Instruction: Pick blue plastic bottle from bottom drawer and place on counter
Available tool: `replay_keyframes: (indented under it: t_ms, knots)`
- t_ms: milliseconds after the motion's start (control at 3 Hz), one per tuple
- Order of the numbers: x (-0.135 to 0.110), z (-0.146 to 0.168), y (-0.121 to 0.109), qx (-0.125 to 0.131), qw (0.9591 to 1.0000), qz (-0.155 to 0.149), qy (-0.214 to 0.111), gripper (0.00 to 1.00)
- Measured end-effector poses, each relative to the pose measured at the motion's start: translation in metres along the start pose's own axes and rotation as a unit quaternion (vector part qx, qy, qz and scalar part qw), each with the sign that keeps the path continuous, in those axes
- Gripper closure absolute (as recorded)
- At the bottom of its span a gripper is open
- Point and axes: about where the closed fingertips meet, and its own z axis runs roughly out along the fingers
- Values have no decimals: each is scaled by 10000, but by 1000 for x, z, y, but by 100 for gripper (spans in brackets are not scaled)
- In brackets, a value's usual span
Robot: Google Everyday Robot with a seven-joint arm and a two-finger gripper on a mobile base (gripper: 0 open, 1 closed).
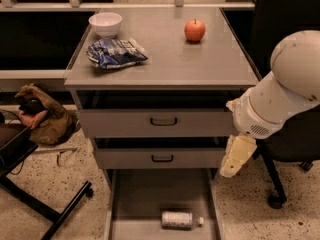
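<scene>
The blue plastic bottle [177, 219] lies on its side, white cap to the right, on the floor of the open bottom drawer [150, 194], near its front. The counter [165, 59] is the grey top of the cabinet. My gripper [235, 156] hangs from the white arm at the cabinet's right side, level with the second drawer. It is above and to the right of the bottle and holds nothing that I can see.
On the counter stand a white bowl [105, 24], a blue-and-white snack bag [115, 53] and a red apple [195, 30]. Two drawers with black handles [163, 121] are nearly shut. A brown bag [42, 116] and a chair base [50, 209] are left; a black chair [280, 149] is right.
</scene>
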Motion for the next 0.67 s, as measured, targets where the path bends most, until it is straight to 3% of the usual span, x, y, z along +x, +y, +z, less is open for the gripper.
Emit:
replay_keyframes:
  t_ms: [333, 667]
  knots:
    - [0, 0, 0, 0, 10000, 0, 0, 0]
    - [3, 35, 1, -59, 9998, 151, -124, 0]
